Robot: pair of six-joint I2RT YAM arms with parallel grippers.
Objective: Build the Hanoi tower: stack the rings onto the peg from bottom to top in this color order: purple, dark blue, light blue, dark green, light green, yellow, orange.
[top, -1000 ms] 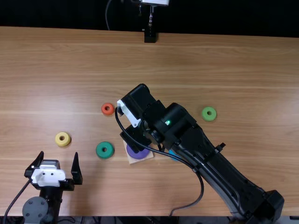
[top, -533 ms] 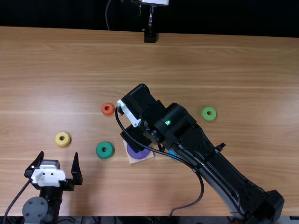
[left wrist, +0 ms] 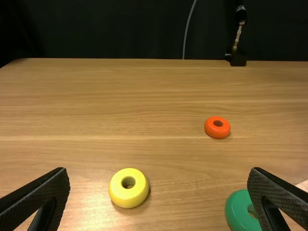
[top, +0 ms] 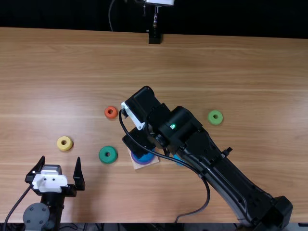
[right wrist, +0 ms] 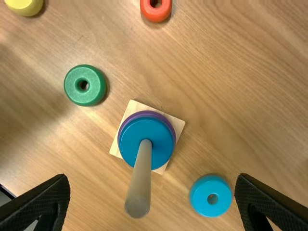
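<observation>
Hovering Above the Base: Right Gripper with Jaws Spread

1. Right unit. The right gripper (top: 134,117) is positioned over the wooden base (right wrist: 176,125). In the right wrist view, the jaws of the right gripper (right wrist: 154,183) are wide apart and pinch nothing. The peg (right wrist: 138,185) appears between them, apart from both.

2. Stack. The purple ring (right wrist: 148,113) is on the peg, at the base. The dark blue ring (right wrist: 159,139) is on top of it, with the peg through its hole.

3. Left unit. The left gripper (top: 60,159) is near the left end of the table's near edge, jaws spread and holding no ring.

4. Loose rings, flat on the table (top: 250,77):
- Light blue ring (right wrist: 199,192): near the base, partly covered by the right arm (top: 226,168) in the top view.
- Dark green ring (top: 102,155): left of the base, near it.
- Yellow ring (top: 59,143): farther left, just beyond the left gripper's fingertips.
- Orange ring (top: 107,115): beyond the dark green ring.
- Light green ring (top: 215,112): right side, well apart from the base.
</observation>
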